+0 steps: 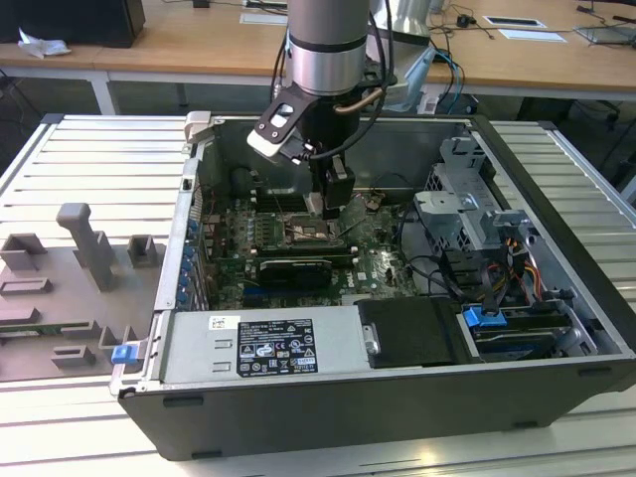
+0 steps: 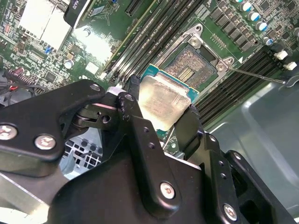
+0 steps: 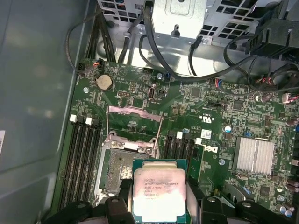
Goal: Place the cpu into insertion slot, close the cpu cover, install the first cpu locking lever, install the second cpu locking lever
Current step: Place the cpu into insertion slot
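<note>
Jaws clamp the cpu [image 2: 163,100] by two opposite edges in the second wrist view. The gripper [image 2: 161,107] holds it by one corner of the open insertion slot [image 2: 191,67], not seated. Memory slots [image 2: 152,25] flank the socket, and a thin locking lever [image 2: 256,74] juts out past it.

In the first wrist view the cpu cover [image 3: 134,110] stands raised at the slot's edge away from the gripper, with a heatsink [image 3: 254,156] and a coin cell battery [image 3: 103,82] nearby.

In the exterior view the arm reaches into the computer case [image 1: 328,422]. The graphics card [image 1: 293,268] lies just beside the gripper, and the drive cage [image 1: 462,204] sits toward the exterior view's right.
</note>
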`<state>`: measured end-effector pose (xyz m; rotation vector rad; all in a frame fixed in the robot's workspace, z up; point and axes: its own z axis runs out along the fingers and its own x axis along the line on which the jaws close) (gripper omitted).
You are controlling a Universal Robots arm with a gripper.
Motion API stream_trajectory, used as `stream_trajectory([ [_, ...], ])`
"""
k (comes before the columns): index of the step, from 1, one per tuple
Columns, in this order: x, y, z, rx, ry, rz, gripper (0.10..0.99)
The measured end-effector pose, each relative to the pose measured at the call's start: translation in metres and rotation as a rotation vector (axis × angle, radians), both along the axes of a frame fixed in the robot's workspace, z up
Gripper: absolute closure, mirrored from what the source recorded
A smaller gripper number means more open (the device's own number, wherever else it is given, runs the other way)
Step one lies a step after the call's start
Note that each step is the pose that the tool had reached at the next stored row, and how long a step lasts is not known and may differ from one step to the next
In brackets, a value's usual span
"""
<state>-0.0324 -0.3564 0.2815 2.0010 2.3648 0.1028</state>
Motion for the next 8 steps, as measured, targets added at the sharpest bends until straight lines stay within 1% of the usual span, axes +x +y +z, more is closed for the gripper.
stream_trajectory([
  [8,0.0000,0.0000,-0.0035,0.000,-0.0001,-0.002,0.545],
])
